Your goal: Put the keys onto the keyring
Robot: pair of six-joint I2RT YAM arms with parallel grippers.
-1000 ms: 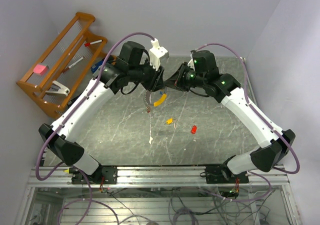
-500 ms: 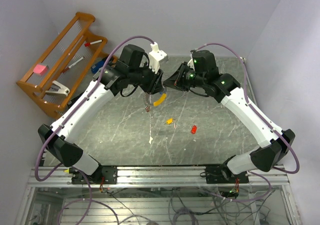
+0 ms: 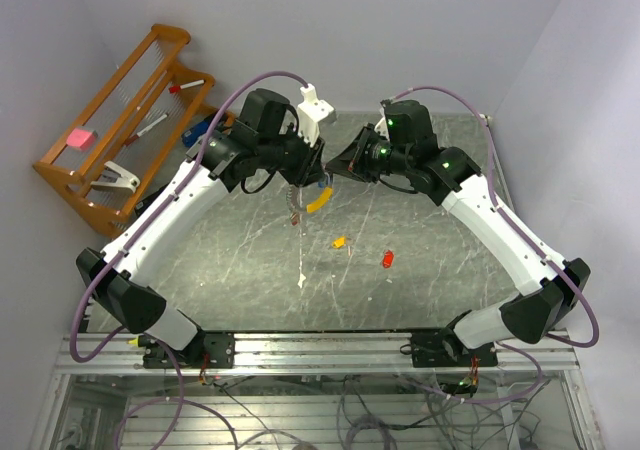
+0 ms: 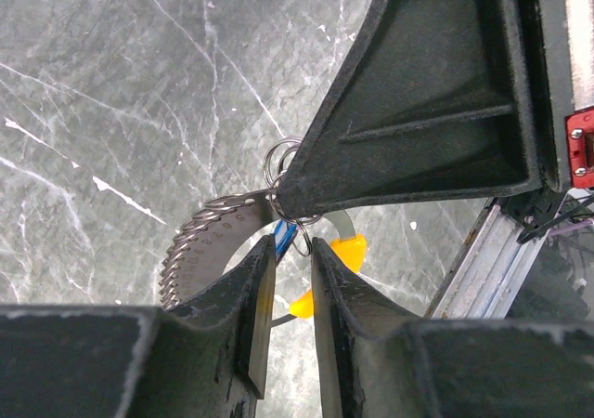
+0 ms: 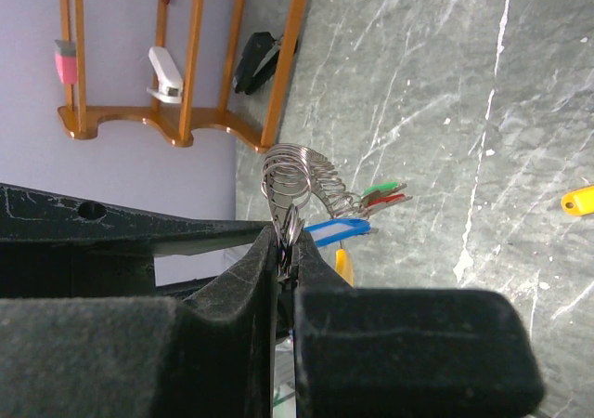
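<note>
- The right gripper (image 5: 286, 251) is closed tight on a ring of the keyring (image 5: 295, 178), held in the air above the far middle of the tabletop (image 3: 230, 260).
- The left gripper (image 4: 292, 269) faces it tip to tip, its jaws a narrow slot apart. A small ring and the blue key (image 4: 283, 237) sit at their mouth; no firm clamp shows.
- The coil of silvery rings hangs below, carrying a green key (image 5: 379, 191), a red key (image 5: 390, 200) and the yellow banana-shaped piece (image 3: 318, 202).
- A loose orange-yellow key (image 3: 339, 241) and a loose red key (image 3: 387, 259) lie mid-tabletop.
- A wooden rack (image 3: 100, 140) stands at the far left corner.
</note>
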